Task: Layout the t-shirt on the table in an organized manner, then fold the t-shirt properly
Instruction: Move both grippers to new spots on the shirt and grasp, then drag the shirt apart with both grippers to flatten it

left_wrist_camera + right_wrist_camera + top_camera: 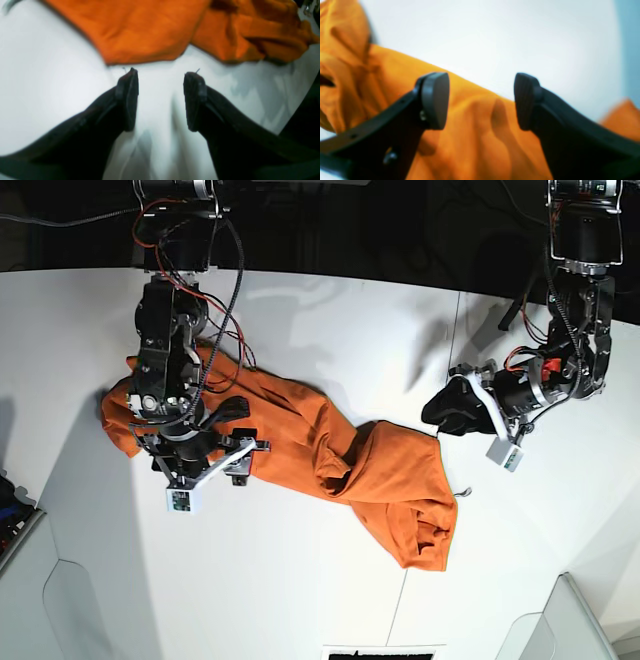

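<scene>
The orange t-shirt (pixel 330 455) lies rumpled on the white worktop (pixel 330 320), stretched as a long diagonal band: one end bunched near the worktop's left edge in the base view, the other spreading into a broader flap toward the near edge, right of the middle. It is not yet laid flat; folds and a deep crease run through its middle.

The right pincer (pixel 481 101) hangs directly above the bunched end, its pads spread wide with nothing between them, cloth showing in the gap below. The left pincer (pixel 161 98) is also spread and empty, sitting over bare worktop with the shirt's hem just beyond its tips, close but not touching as far as I can tell.

So the shirt's long axis runs from one arm toward the other, and each arm has an end within easy reach. The right arm is nearer to cloth, being right over it. To my eye, spreading the shirt would mean each pincer taking its own end and drawing apart along that diagonal.
</scene>
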`<state>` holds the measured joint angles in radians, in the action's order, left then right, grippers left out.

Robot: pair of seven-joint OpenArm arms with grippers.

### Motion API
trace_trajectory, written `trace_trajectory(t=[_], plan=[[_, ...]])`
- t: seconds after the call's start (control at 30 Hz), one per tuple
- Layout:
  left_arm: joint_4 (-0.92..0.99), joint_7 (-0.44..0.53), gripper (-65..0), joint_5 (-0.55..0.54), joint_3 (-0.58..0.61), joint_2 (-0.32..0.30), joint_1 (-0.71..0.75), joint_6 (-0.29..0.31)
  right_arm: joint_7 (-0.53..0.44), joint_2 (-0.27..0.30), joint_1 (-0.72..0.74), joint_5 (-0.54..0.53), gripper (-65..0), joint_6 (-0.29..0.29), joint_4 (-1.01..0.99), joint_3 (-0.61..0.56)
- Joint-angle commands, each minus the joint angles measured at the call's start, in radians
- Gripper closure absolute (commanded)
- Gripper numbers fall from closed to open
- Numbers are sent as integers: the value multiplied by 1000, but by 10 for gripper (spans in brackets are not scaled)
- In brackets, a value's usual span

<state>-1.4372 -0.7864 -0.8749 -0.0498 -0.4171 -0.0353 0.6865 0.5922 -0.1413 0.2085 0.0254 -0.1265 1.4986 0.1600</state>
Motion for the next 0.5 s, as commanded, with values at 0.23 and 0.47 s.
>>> trace_trajectory(t=[0.23,0.47], plan=[[-14,0,-318,-24,-7,80,-40,2,3,68,-134,-19,-401,0,90,5],[-14,-3,-318,-57,30,142,-40,10,-14,80,-171,-45,-401,-1,93,5]])
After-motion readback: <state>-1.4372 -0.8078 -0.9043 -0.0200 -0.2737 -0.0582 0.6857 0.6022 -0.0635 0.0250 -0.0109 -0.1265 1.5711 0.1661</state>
